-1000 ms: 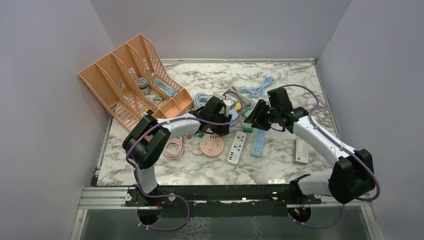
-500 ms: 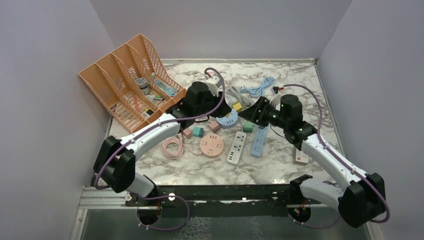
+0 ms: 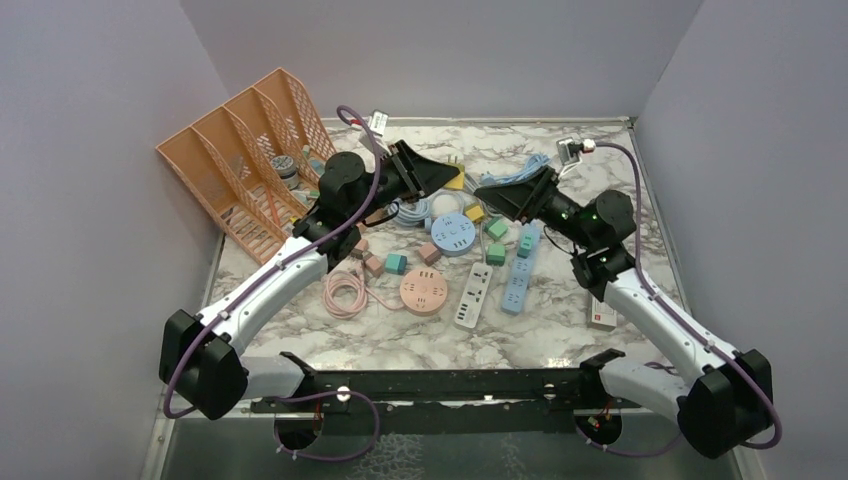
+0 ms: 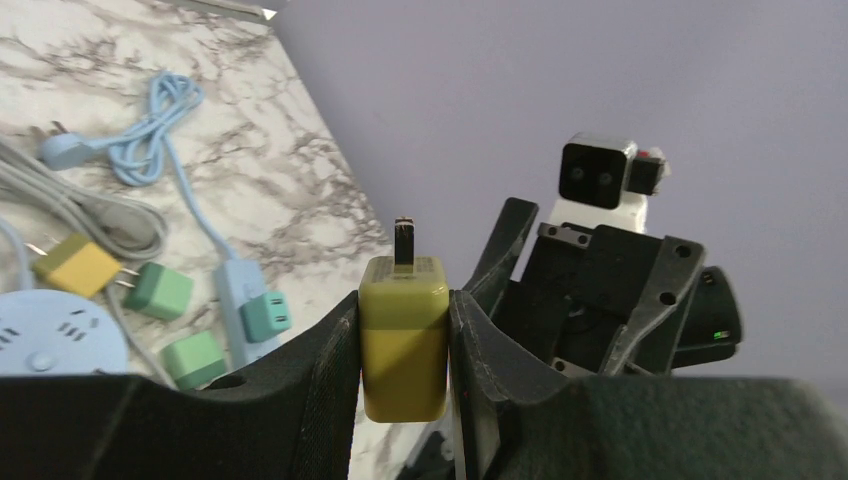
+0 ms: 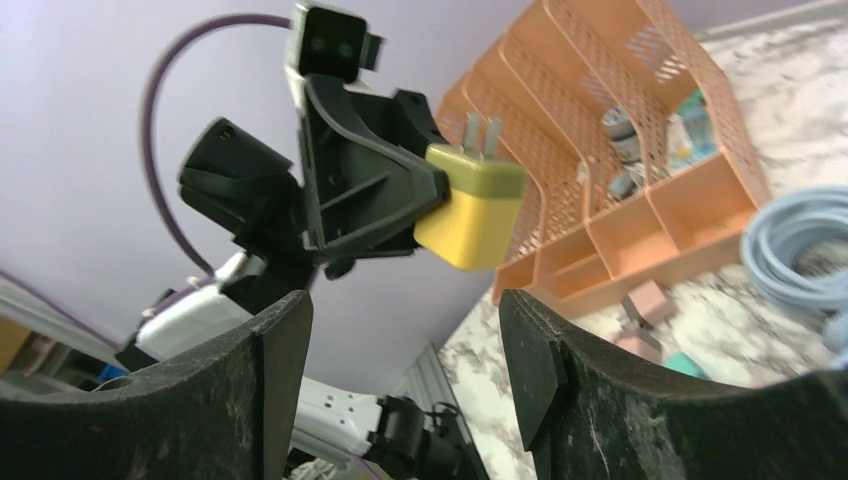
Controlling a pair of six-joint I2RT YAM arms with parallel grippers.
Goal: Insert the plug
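holding the yellow plug (image 4: 403,345) up in the air, left hand (image 4: 403,300) is clamped on its body w/ prongs poking out, well above the bench (image 3: 400,340). right hand (image 5: 402,320) is spread wide & empty, facing it. risk imo: a bump at handoff or crooked push into the white strip (image 3: 474,294) twists or drops it.

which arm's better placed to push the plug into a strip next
Right, probably. The left gripper is shut on the yellow plug, with its prongs pointing out, free. The right gripper stands open and empty, facing it.
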